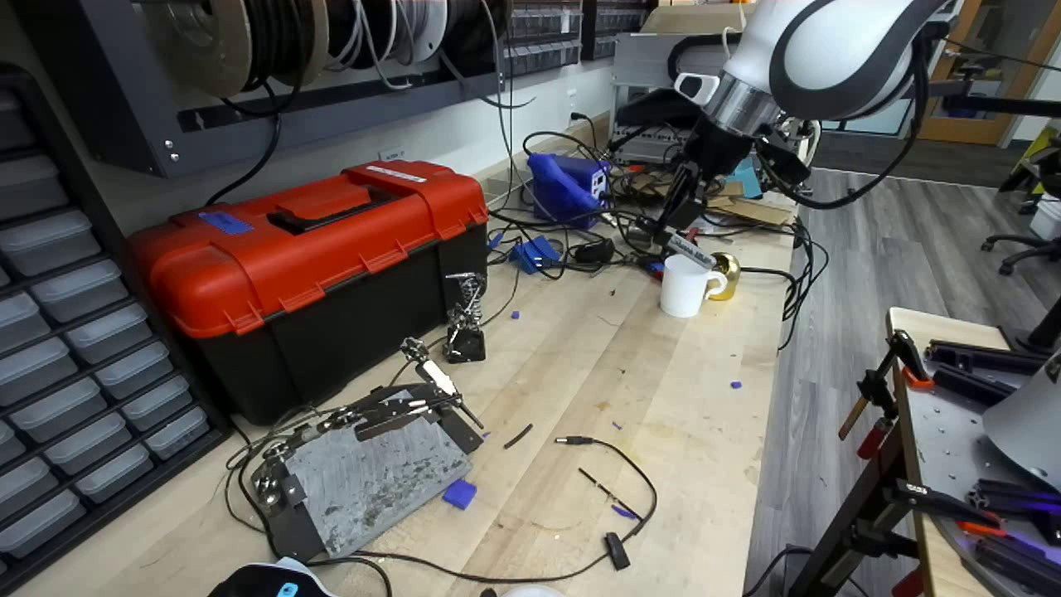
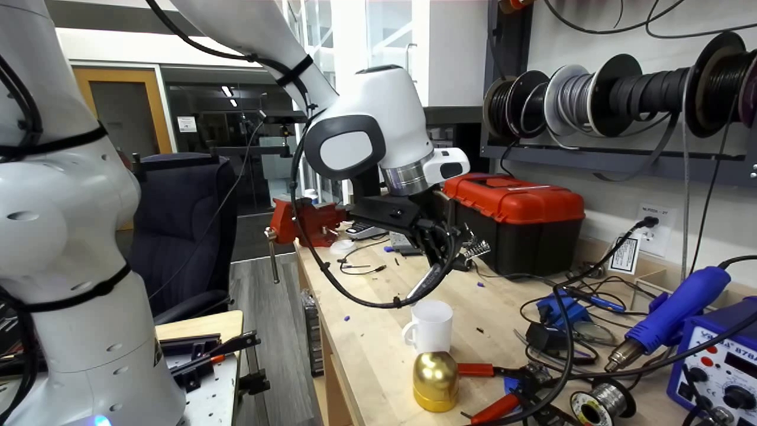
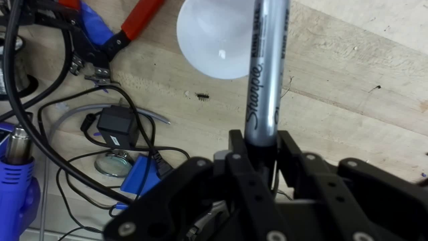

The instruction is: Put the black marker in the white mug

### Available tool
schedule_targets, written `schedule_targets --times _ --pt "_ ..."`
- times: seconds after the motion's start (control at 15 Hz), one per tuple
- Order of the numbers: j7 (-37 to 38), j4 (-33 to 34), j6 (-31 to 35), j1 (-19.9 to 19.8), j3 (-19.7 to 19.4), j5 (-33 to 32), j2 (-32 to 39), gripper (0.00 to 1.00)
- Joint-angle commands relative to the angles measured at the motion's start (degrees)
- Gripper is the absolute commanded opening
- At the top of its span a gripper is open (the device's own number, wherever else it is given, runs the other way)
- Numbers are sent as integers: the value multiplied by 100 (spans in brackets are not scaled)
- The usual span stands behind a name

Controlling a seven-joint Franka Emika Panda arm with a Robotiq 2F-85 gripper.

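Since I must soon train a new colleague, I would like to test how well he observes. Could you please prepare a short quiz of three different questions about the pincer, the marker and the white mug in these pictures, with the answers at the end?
1. Choose one. What does the pincer hold? A) the red-handled tool; B) the marker; C) the toolbox.
2. Fill the gap. Near the white mug stands a dome-topped object whose colour is ...
3. True or false? The marker already lies inside the white mug.

Key: 1. B. 2. gold. 3. False: the pincer holds it, tilted, outside the white mug.
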Motion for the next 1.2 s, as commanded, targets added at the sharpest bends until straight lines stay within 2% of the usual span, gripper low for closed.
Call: schedule_targets --times 0.0,0.27,0.47,0.8,1.13 --pt "-296 -587 538 121 -94 522 -440 5" --pt "-381 -855 923 177 -102 877 -585 5" --pt "-508 -928 933 252 -199 1063 -764 5" --pt "-464 -821 757 -15 -168 719 -943 5" --pt "-457 -710 736 -40 -146 564 -959 5"
